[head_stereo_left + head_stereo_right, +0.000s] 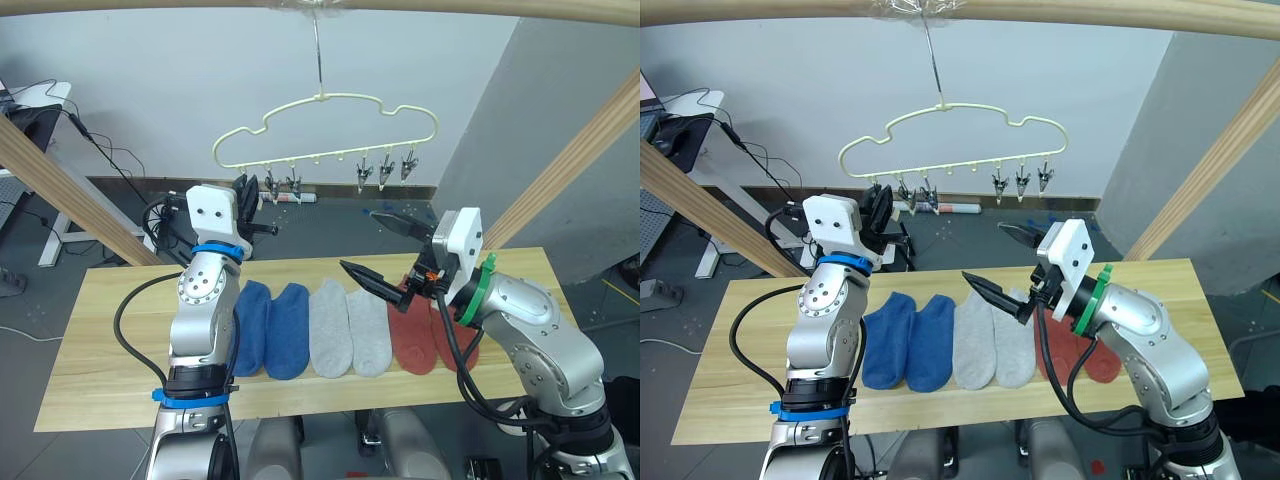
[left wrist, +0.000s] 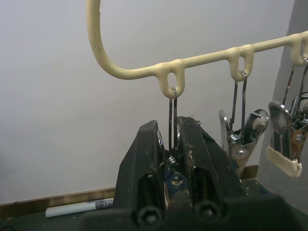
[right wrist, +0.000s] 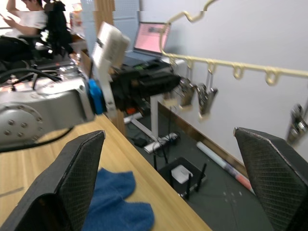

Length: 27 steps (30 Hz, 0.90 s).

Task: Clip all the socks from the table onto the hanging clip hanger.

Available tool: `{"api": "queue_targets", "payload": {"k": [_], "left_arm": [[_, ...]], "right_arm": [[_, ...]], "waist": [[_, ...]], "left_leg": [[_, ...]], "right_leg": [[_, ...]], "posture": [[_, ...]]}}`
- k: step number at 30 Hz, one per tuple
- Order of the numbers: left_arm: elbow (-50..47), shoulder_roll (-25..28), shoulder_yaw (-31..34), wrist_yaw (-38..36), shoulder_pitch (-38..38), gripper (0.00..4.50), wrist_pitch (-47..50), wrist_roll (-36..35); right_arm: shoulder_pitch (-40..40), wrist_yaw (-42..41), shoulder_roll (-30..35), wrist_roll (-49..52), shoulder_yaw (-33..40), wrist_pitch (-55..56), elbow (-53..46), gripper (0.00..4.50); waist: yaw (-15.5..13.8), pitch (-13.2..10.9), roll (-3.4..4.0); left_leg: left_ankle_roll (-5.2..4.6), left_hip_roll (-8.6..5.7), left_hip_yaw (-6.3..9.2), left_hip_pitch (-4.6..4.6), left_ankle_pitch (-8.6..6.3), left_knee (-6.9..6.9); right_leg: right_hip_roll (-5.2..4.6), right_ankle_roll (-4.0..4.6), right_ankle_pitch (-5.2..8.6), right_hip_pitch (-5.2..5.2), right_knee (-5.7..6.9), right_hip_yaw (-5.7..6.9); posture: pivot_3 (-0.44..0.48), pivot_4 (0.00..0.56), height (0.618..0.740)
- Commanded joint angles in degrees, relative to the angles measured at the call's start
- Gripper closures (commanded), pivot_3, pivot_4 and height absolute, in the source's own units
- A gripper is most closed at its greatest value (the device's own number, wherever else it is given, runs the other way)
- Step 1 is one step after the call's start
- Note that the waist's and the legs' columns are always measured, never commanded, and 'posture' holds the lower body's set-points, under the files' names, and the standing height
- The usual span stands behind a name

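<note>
Soft fabric socks (image 1: pixel 330 340), shiny metal clips (image 2: pixel 243 137)

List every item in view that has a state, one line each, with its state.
Left gripper: shut on the end clip.
End clip: hanging from the hanger, pinched between the fingers.
Right gripper: open, empty, above the socks.
Hanger: hanging by its hook, no socks clipped on.
Socks: six, flat in a row on the table.

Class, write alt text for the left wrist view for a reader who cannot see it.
The left gripper is shut on a metal clip hanging from the end loop of the pale yellow clip hanger. More clips dangle alongside, against a white wall.
</note>
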State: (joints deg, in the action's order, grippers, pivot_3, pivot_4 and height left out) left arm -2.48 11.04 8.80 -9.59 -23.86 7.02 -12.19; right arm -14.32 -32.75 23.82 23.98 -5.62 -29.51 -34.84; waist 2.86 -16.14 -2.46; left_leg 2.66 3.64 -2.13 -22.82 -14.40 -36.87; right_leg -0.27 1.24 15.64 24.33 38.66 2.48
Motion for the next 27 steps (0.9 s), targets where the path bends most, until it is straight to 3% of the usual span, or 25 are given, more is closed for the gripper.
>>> {"api": "queue_targets", "payload": {"k": [1, 8, 16, 22, 25, 27], "left_arm": [[-3.4, 1.1, -0.5, -0.8, 0.4, 4.27, -0.6, 0.7], [-5.8, 3.6, -0.8, -3.4, 0.6, 4.27, 2.9, -0.8], [-8.9, 5.0, 0.8, -5.6, 0.1, 4.27, 10.2, -5.9], [-10.5, 5.9, 0.7, -6.6, 0.7, 4.27, 12.5, -6.9], [-10.9, 6.4, 1.0, -7.4, 1.0, 4.27, 13.7, -7.5], [-11.1, 6.5, 1.3, -8.1, 1.0, 4.27, 14.8, -8.4]], "right_arm": [[4.3, 2.9, 1.3, -4.8, 2.4, 3.4, 2.9, 0.0], [13.2, 15.0, -1.1, -17.5, 4.7, 11.8, 21.3, 0.0], [8.9, 20.3, -7.1, -16.6, 10.4, 17.0, 44.3, 0.0], [5.8, 20.9, -8.4, -15.8, 13.5, 17.0, 53.3, 0.0], [5.7, 21.2, -8.9, -14.9, 14.7, 14.1, 55.0, 0.56], [6.1, 20.9, -9.1, -14.8, 14.9, 13.5, 54.8, 1.22]], "waist": [[-0.1, 0.0, 0.0], [-0.5, -0.1, 0.08], [-0.5, -0.9, 0.25], [-1.0, -1.1, 0.26], [-1.1, -1.1, 0.26], [-1.1, -1.1, 0.26]], "left_leg": [[0.02, 0.0, -0.01, 0.0, 0.01, 0.0], [0.07, 0.0, -0.07, 0.0, 0.04, 0.01], [0.04, 0.02, -0.18, 0.11, 0.03, 0.0], [0.14, 0.01, -0.23, 0.08, 0.09, 0.01], [0.17, 0.01, -0.24, 0.08, 0.1, 0.01], [0.18, 0.02, -0.24, 0.09, 0.1, 0.0]], "right_leg": [[0.0, 0.0, 0.0, 0.0, -0.01, 0.0], [-0.03, -0.03, -0.01, 0.03, -0.01, -0.03], [0.0, -0.03, -0.02, 0.04, 0.13, -0.18], [0.0, -0.04, -0.02, 0.04, 0.06, -0.23], [-0.01, -0.05, -0.03, 0.02, 0.04, -0.24], [-0.01, -0.09, -0.05, 0.01, 0.04, -0.25]], "posture": [[-0.126, 0.29, 0.74], [-0.109, 0.309, 0.74], [-0.083, 0.324, 0.74], [-0.076, 0.323, 0.74], [-0.075, 0.32, 0.74], [-0.076, 0.321, 0.74]]}}
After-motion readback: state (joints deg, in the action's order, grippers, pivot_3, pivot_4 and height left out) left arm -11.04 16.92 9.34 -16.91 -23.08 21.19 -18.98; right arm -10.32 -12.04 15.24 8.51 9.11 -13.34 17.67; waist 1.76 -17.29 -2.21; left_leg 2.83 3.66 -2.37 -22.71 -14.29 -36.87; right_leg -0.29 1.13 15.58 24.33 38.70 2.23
